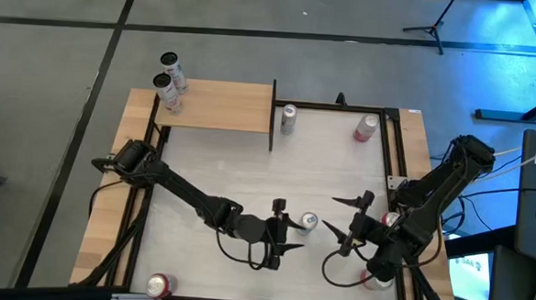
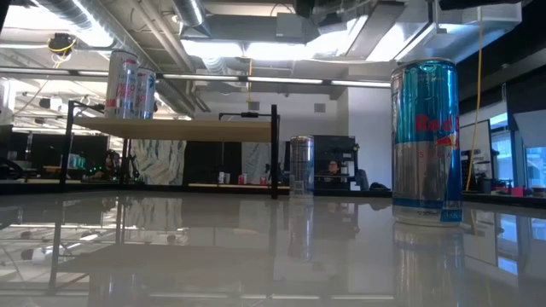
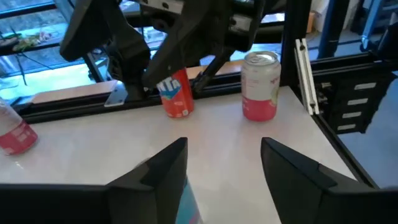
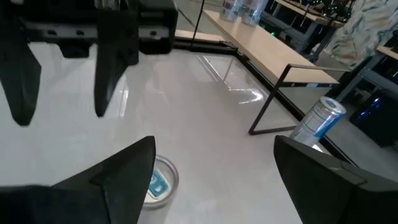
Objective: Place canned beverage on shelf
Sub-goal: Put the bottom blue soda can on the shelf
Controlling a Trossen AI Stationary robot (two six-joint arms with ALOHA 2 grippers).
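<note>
The blue and silver can (image 1: 308, 223) stands upright on the white tabletop (image 1: 249, 167), long axis vertical, its round top facing the overhead camera. It sits near the front middle of the tabletop, well apart from the shelf (image 1: 217, 106), which lies at the far left corner. In the low view the same can (image 2: 426, 141) shows red lettering on its blue and silver panels reading "Red", with the rest turned out of sight.

The left hand (image 1: 280, 230) lies just beside the can, on the side toward the shelf's end of the tabletop, its two fingers about half open and holding nothing. The right hand (image 1: 347, 223) is just on the can's other side, fingers wide apart and empty; its own wrist camera looks down on the can's lid (image 4: 158, 182) between them.

On the shelf two slim white cans (image 1: 170, 81) stand upright near its far left corner; in the low view they (image 2: 130, 83) show pinkish print too small to read. A silver can (image 1: 289, 119) stands upright just beside the shelf's right end, and a pink can (image 1: 366, 128) stands farther from it along the tabletop's back edge. A red can (image 1: 159, 285) stands upright at the front edge, well apart from the shelf. The left wrist view shows a red can (image 3: 176, 93) with white lettering partly hidden.
</note>
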